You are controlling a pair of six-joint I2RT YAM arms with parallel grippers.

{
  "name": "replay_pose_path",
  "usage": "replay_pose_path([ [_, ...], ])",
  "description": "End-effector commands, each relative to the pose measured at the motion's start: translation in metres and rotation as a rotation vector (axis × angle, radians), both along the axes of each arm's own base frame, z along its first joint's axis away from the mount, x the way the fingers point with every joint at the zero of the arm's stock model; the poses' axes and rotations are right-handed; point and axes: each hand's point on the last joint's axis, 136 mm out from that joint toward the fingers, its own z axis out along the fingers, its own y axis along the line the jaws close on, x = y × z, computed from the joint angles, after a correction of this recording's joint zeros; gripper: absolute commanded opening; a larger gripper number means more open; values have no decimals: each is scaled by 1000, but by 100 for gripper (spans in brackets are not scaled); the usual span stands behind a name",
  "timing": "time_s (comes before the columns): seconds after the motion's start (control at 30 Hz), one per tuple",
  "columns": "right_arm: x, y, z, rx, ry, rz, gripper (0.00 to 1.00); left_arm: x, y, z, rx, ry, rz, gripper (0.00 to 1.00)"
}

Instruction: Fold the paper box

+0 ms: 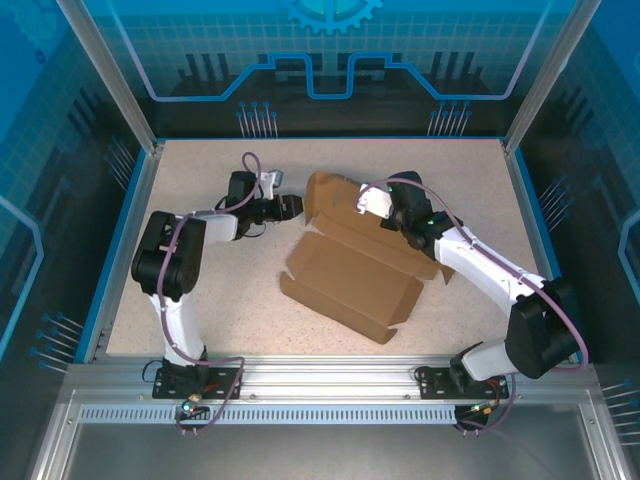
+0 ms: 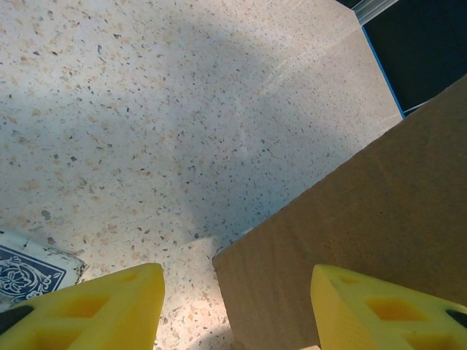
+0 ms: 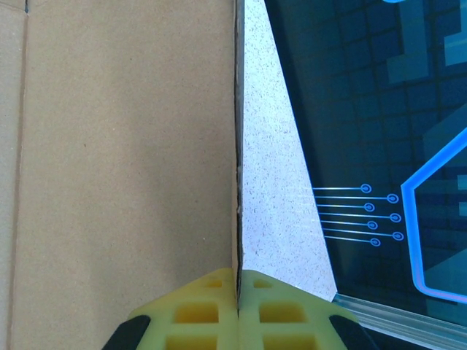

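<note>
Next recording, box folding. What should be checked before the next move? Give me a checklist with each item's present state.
1. Right claw shut on the paper box edge: ok.
2. Left claw open: ok.
3. Box flap lined up between the left claw's fingers: ok, nearer one finger.
4. Left claw touching the flap: cannot tell.
5. Card pack clear of the left claw: cannot tell; it lies close beside one finger.
6. Box folded shut: not ok; it lies open on the table.
</note>
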Motion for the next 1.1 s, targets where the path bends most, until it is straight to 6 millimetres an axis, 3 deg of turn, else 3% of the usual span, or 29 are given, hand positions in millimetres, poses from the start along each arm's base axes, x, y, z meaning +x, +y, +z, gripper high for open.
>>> replay_pose_path([
  [0.0, 0, -3, 5, 21, -18, -6, 0, 1, -1, 23, 8, -76, -16, 55],
  [0.2, 0, -5, 2, 11, -3, -5, 0, 20, 33, 12, 135, -9, 147, 55],
  [0.33, 1, -5, 1, 14, 2, -5, 0, 30, 53, 22, 123, -9, 217, 55],
  [0.57, 0, -4, 0, 21, 7, -1, 0, 55, 60, 26, 152, -2, 238, 56],
  [0.8, -2, -3, 4, 35, 3, 4, 0, 78, 42, 16, 161, 43, 154, 57],
  [1.07, 0, -2, 1, 32, 7, 3, 0, 56, -10, 25, 83, 5, -72, 58],
])
